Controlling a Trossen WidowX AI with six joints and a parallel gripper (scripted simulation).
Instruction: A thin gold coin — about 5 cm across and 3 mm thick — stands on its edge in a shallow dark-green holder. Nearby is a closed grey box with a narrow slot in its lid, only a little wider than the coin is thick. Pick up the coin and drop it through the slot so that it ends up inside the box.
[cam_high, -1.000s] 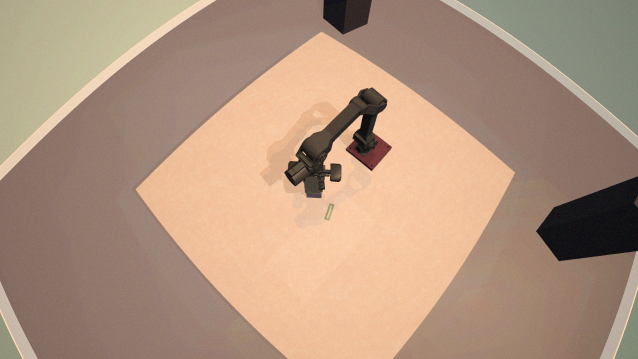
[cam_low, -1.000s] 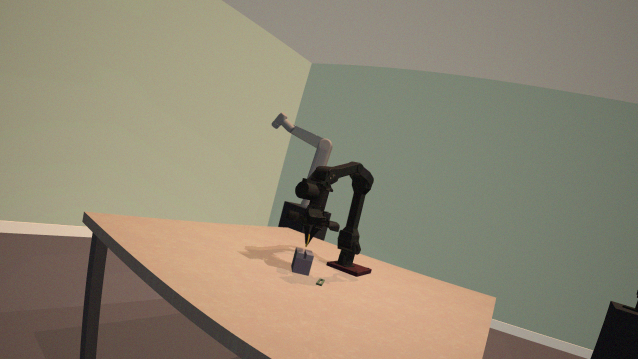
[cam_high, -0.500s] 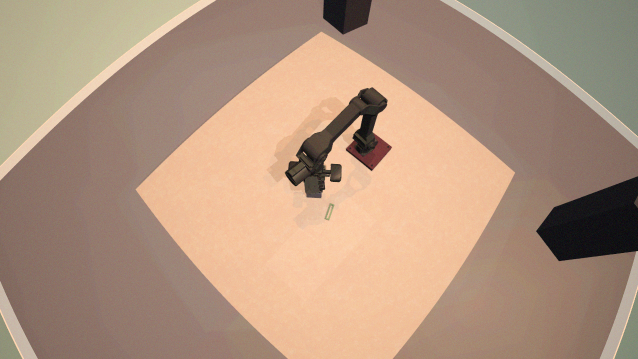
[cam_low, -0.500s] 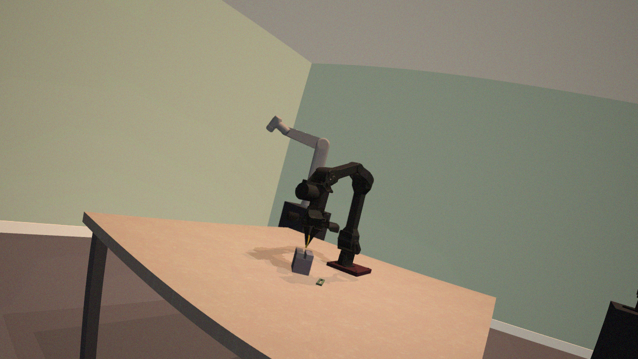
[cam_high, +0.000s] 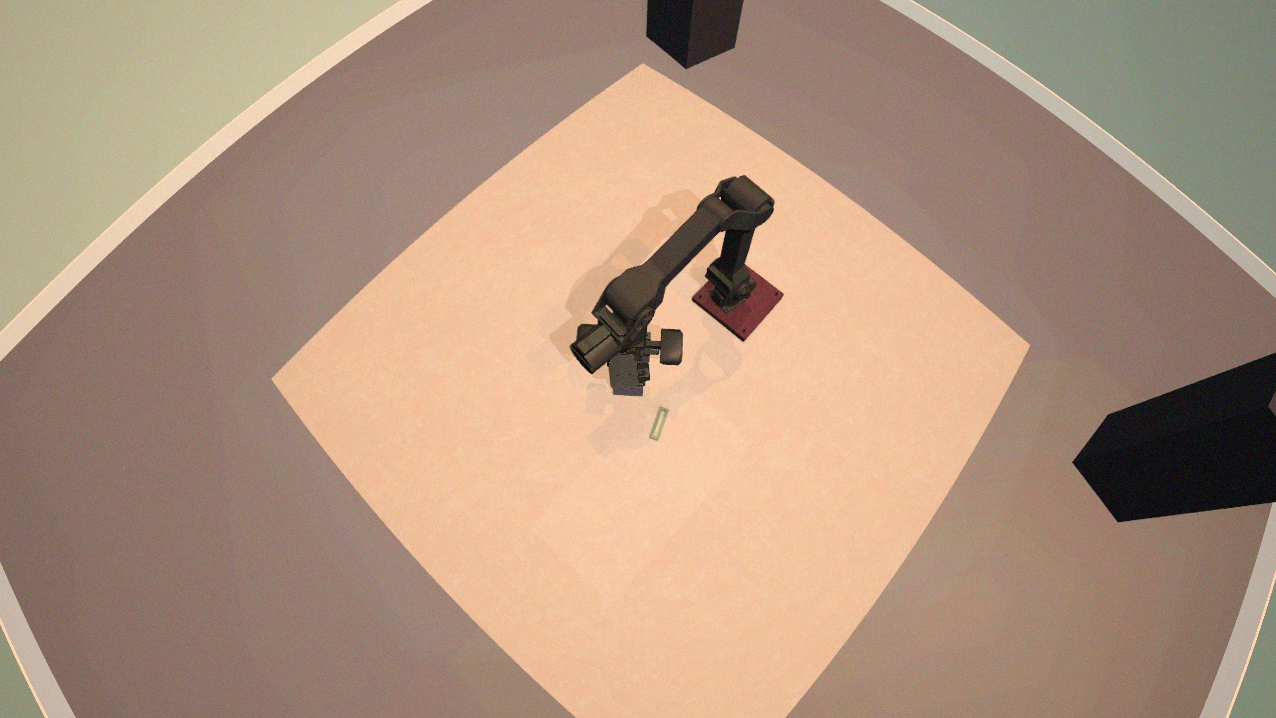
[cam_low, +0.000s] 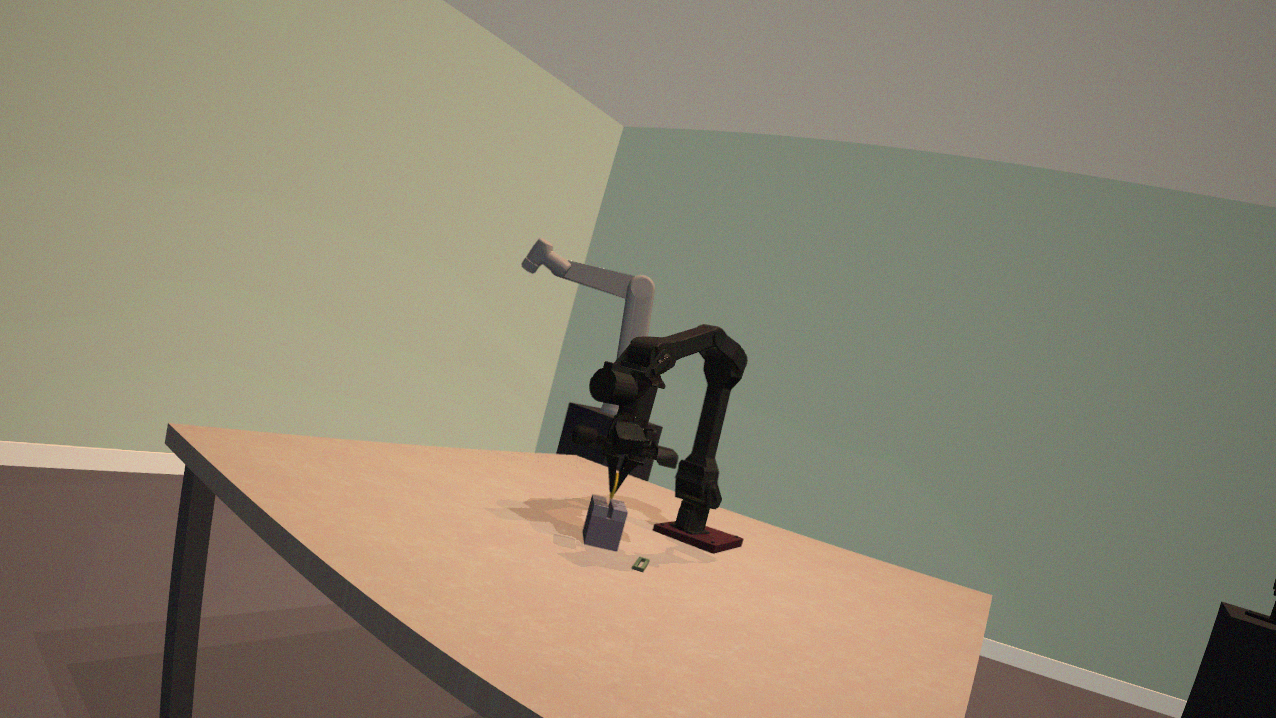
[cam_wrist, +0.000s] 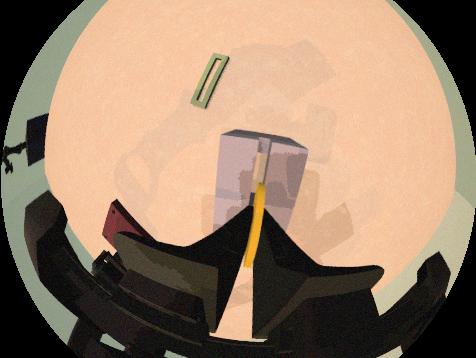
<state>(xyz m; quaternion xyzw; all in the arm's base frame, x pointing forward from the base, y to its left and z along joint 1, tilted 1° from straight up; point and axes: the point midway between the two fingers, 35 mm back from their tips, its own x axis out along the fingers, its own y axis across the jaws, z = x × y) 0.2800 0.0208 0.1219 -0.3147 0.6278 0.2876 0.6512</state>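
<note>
My gripper (cam_wrist: 254, 212) (cam_low: 613, 491) is shut on the gold coin (cam_wrist: 256, 227) (cam_low: 615, 482), which stands on edge between the fingertips. The grey box (cam_wrist: 235, 165) (cam_low: 604, 528) (cam_high: 627, 390) stands on the table directly below the fingers. Its lid slot runs away from the coin in the wrist view, and the coin is roughly in line with it, slightly slanted. The coin's lower edge is at or just above the lid; whether it enters the slot I cannot tell. The arm hides most of the box in the top view. The green holder (cam_high: 654, 437) (cam_low: 635, 567) (cam_wrist: 198, 104) is empty.
The holder lies beside the box. The arm's dark red base plate (cam_high: 758, 312) (cam_low: 727, 541) (cam_wrist: 112, 222) is on the table (cam_high: 758, 535) (cam_low: 758, 616). A pale second arm (cam_low: 636, 312) stands behind the table in the exterior view.
</note>
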